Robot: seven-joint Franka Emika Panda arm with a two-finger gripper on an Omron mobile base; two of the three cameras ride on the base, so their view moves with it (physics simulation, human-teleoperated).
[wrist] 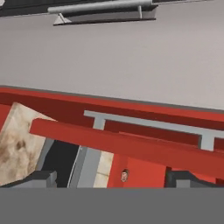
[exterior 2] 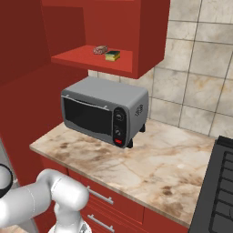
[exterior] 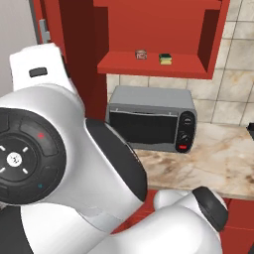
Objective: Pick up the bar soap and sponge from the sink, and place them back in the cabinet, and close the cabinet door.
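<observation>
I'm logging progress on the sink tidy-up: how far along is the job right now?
Done: the bar soap and the sponge both sit side by side on the cabinet shelf, above the toaster oven. In hand: nothing; the gripper is open and empty, facing the cabinet door and its grey bar handle. Left: closing that door, since the cabinet stands open.

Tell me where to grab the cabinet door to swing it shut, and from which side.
Probably the slim grey bar handle on the cabinet door, mid-span between its two posts. It stands off the panel, leaving a gap for a fingertip behind it. Come straight at the handled face, with the open end effector straddling the bar across its length.
</observation>
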